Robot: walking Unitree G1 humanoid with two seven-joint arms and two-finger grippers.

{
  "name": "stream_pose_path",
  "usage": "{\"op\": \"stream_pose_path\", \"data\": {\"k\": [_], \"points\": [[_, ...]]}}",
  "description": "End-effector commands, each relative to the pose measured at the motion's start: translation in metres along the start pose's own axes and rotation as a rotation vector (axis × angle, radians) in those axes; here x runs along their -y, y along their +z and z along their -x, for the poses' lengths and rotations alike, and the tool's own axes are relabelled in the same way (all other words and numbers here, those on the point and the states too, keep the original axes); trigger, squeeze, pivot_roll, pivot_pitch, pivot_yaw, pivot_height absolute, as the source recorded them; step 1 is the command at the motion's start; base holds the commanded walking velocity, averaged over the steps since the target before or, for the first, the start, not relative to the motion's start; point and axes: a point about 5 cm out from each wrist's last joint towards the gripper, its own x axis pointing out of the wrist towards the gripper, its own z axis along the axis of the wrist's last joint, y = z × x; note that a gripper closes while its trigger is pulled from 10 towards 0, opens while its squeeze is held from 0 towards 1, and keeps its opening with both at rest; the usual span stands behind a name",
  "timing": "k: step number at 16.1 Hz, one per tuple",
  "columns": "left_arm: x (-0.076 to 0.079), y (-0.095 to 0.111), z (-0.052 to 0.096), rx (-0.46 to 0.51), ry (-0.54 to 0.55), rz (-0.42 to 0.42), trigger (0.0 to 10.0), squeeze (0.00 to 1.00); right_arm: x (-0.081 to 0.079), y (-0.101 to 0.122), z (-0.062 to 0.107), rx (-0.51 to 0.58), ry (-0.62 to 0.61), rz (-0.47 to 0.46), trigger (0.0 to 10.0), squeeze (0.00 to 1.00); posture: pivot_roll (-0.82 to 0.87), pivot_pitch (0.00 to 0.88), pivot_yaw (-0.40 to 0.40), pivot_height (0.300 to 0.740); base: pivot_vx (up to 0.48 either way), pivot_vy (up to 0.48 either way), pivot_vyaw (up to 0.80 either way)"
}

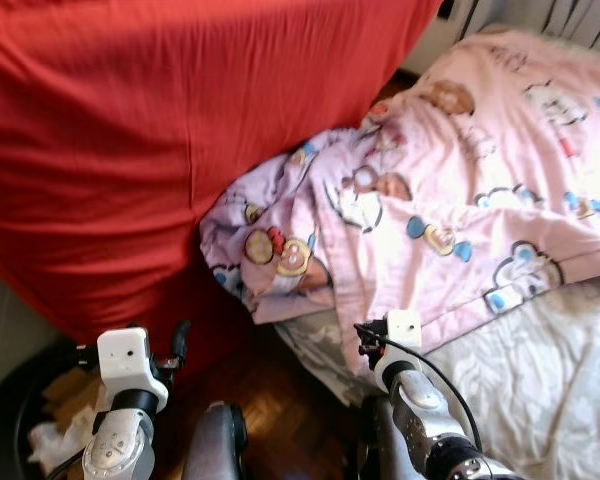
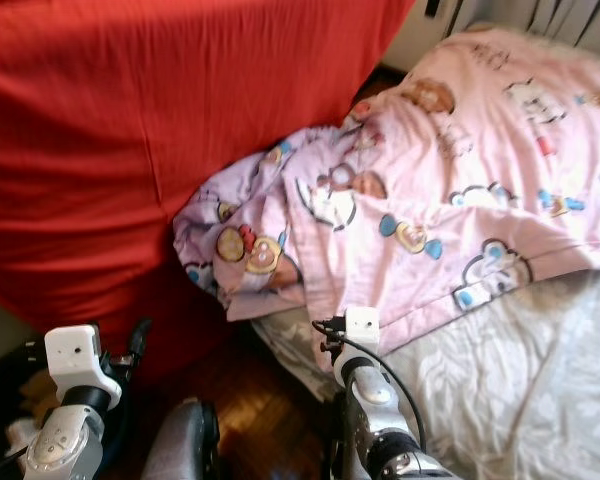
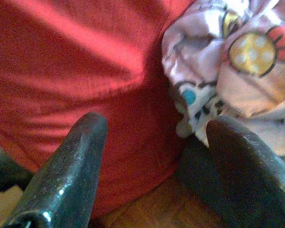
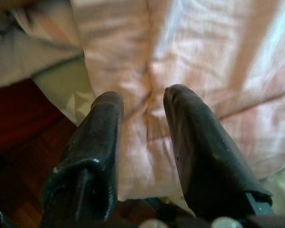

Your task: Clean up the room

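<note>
A pink cartoon-print blanket (image 1: 450, 200) lies crumpled over the bed, and its bunched corner (image 3: 237, 57) hangs down against a big hanging red cloth (image 1: 150, 140). My left gripper (image 3: 156, 126) is open and low, aimed at the seam where the red fabric meets the blanket corner; nothing is between its fingers (image 3: 71, 166). My right gripper (image 4: 145, 95) is open just over the blanket's hanging edge (image 4: 147, 156), near the bed's side. The right wrist (image 1: 400, 335) sits right below that blanket edge.
A pale patterned bedsheet (image 1: 560, 380) covers the mattress on the right. Dark wooden floor (image 1: 280, 400) shows between my arms. A black bin (image 1: 5, 420) with crumpled paper stands at the lower left. A radiator (image 1: 570, 15) is behind the bed.
</note>
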Motion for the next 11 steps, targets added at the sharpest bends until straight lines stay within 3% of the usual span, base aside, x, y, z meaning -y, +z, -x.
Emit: {"op": "stream_pose_path", "data": {"k": [1,2,6,11], "points": [[0.001,-0.002,0.005,-0.020,0.002,0.001,10.0,0.00,-0.001,-0.004,0.000,-0.020,-0.009,-0.031,10.0,0.00,0.17,0.282,-0.013,0.572,0.000,0.000,0.00],[0.001,-0.002,0.006,-0.024,0.005,0.002,10.0,0.00,0.000,0.006,-0.002,0.024,-0.039,-0.119,10.0,1.00,0.17,0.288,-0.014,0.572,0.000,0.000,0.00],[-0.002,-0.004,0.009,-0.034,0.014,-0.004,10.0,0.00,0.008,0.011,-0.002,0.066,-0.098,-0.196,10.0,1.00,0.16,0.288,-0.014,0.572,0.000,0.000,0.00],[-0.002,-0.006,0.008,-0.048,0.016,-0.009,10.0,0.00,0.016,0.000,0.003,0.058,-0.137,-0.256,10.0,1.00,0.15,0.281,-0.014,0.572,0.000,0.000,0.00]]}}
